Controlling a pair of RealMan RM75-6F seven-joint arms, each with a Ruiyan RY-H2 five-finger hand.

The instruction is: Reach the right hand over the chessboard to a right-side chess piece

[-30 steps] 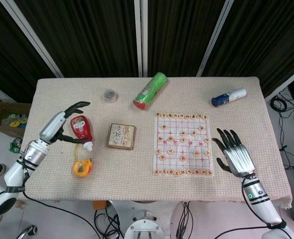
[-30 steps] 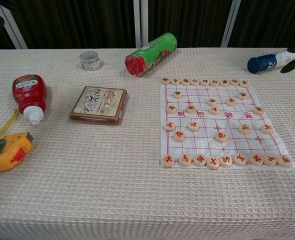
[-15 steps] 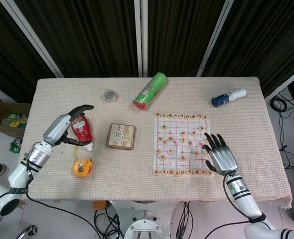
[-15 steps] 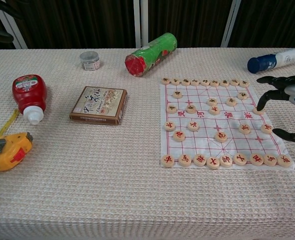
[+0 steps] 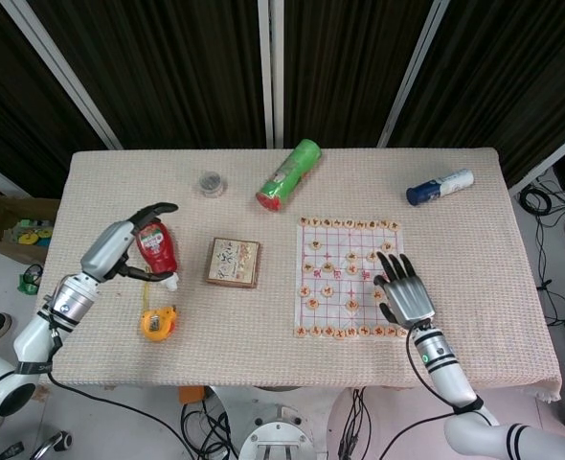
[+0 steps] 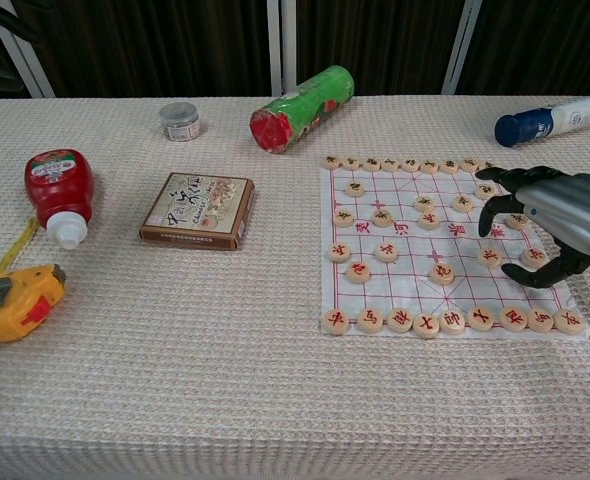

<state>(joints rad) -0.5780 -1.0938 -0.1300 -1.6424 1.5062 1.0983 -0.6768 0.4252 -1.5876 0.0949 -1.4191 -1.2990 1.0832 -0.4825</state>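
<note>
The chessboard [image 5: 335, 314] [image 6: 405, 290] is a white sheet with red lines and round wooden pieces, right of centre. My right hand [image 5: 404, 290] [image 6: 550, 220] hovers over its right side, palm down, fingers spread and curved, holding nothing. One fingertip [image 6: 485, 228] hangs just above a right-side piece [image 6: 490, 257], and another piece [image 6: 533, 257] lies under the curled fingers. My left hand [image 5: 134, 230] arches over the red ketchup bottle [image 5: 156, 246] [image 6: 59, 190] at the far left, fingers apart.
A green canister [image 5: 289, 174] [image 6: 303, 107] lies behind the board and a blue-and-white bottle [image 5: 440, 187] [image 6: 540, 122] at the back right. A small box [image 5: 234, 262] [image 6: 197, 209], a grey jar [image 5: 210, 182] and a yellow tape measure [image 5: 158, 321] [image 6: 13, 290] sit to the left.
My right hand has moved left from beside the board's right edge to above its right-side pieces. The left hand has sunk slightly over the ketchup bottle.
</note>
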